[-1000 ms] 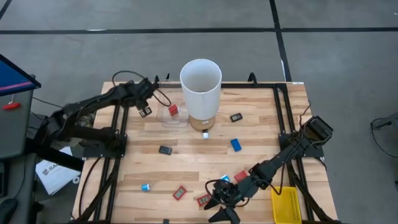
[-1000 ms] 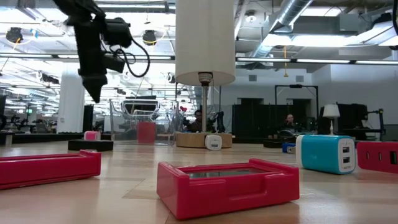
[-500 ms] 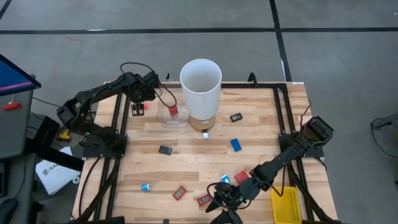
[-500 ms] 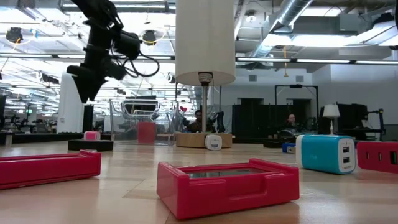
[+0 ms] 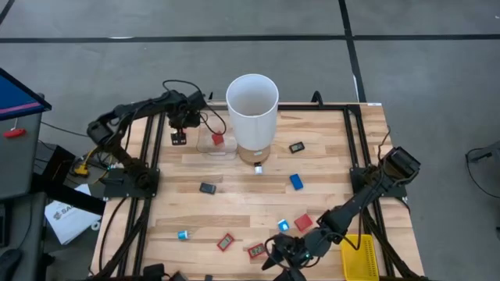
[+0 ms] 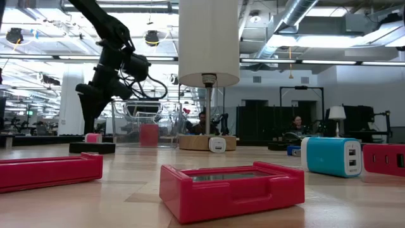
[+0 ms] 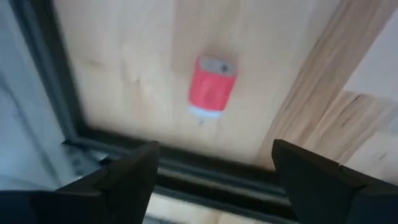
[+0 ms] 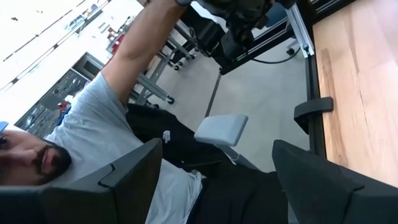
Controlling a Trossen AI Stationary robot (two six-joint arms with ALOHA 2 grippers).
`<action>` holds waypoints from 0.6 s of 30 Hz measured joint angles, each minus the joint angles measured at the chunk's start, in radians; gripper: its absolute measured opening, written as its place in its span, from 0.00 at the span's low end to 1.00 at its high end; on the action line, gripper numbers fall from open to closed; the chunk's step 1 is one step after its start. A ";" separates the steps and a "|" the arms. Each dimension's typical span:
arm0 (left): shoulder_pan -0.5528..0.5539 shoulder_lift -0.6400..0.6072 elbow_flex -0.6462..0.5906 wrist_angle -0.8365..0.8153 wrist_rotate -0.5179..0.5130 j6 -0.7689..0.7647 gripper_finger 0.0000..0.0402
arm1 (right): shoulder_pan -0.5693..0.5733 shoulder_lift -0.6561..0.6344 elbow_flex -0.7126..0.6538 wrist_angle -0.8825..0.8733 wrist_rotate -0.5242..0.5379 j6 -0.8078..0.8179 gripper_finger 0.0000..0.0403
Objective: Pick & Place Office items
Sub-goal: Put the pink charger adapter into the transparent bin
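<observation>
The office items are small red, blue and black pieces scattered over the wooden table (image 5: 234,207). One red piece (image 7: 211,87) lies flat near the table's far left edge. My left gripper (image 7: 214,155) hangs open just above it, fingers pointing down and apart from it. In the low view this gripper (image 6: 85,123) hovers over the same piece (image 6: 93,137). My right gripper (image 5: 285,261) stands open at the near edge with nothing between its fingers (image 8: 134,168); a red piece (image 5: 255,250) lies beside it.
A tall white cylinder (image 5: 252,117) stands at the far middle, with a clear box (image 5: 215,142) holding a red piece beside it. A yellow mesh basket (image 5: 358,256) sits at the near right corner. A person (image 8: 93,124) is beyond the near edge.
My left gripper has come down toward the red piece at the far left edge, and its fingers have gone from partly open to open. The red piece has stayed on the table.
</observation>
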 joint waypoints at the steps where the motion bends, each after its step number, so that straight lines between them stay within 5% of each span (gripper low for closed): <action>1: 0.014 0.003 0.000 0.010 0.034 -0.012 0.76 | 0.004 0.000 0.000 0.001 0.006 -0.005 0.74; 8: 0.113 0.003 0.000 0.074 0.176 -0.050 0.76 | 0.016 0.000 0.000 0.003 0.033 -0.025 0.74; 18: 0.091 0.003 -0.099 0.152 0.121 0.066 0.76 | 0.013 0.000 0.000 0.010 0.034 -0.024 0.74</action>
